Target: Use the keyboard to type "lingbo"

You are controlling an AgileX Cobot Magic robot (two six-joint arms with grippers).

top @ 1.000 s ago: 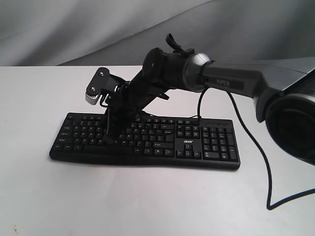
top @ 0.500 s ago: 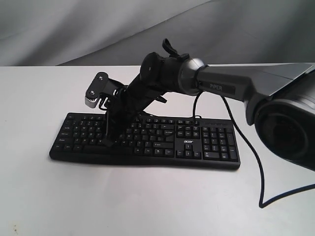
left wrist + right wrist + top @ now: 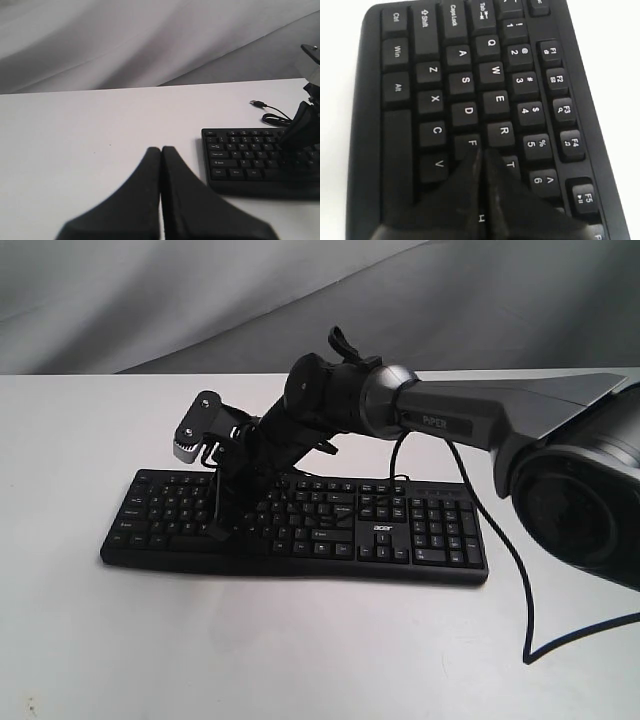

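The exterior camera looks obliquely down at mid-range across the long black plastic keyboard (image 3: 430,530) from its front edge. The right wrist camera hangs close over the letter keys (image 3: 465,110). The left wrist camera views low, from farther off. All three share its 9 o'clock end.

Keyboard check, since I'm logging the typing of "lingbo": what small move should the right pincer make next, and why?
Probably nudge the shut right pincer towards the G key, then press. Its tip rests at the edge of the F key on the keyboard, covering G, a nearby letter in the word.
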